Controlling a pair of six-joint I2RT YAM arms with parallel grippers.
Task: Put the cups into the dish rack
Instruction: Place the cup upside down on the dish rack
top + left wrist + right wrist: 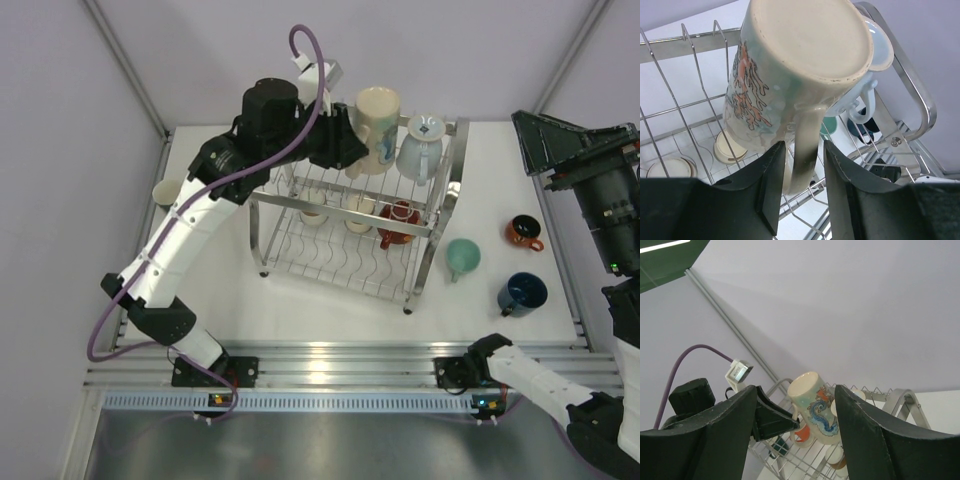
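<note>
Found the printed mug [790, 75] mouth down on the upper tier of the dish rack [452, 190], base upward, handle turned toward the left gripper [802, 145]. Judged this position as chosen for draining and for a steady seat on the wires. Saw the jaws of the left gripper apart, one on each side of the handle, with a thin gap visible on the right side at least. So no clamp on it; took this for the release step.

Noted the pale blue-grey cup [420, 148] just beside the printed mug on the same tier, apparently inverted too. Could not tell whether touching or only very near.

Counted on the lower tier a red cup [400, 222], a cream cup [315, 213] and a second cream cup [358, 211].

Counted four not yet loaded on the table [330, 310]: the mint cup [462, 257], the orange cup [523, 232] and the navy cup [522, 293] to the right of the rack, and the lone cream cup [167, 192] at the left.

Saw the right gripper [795, 388] well apart from the rack, jaws wide apart with nothing between. Held aside, probably, to give room.

Judged the next move: draw the left gripper back along the handle, since a sideways touch could tip the mug against its neighbour.
</note>
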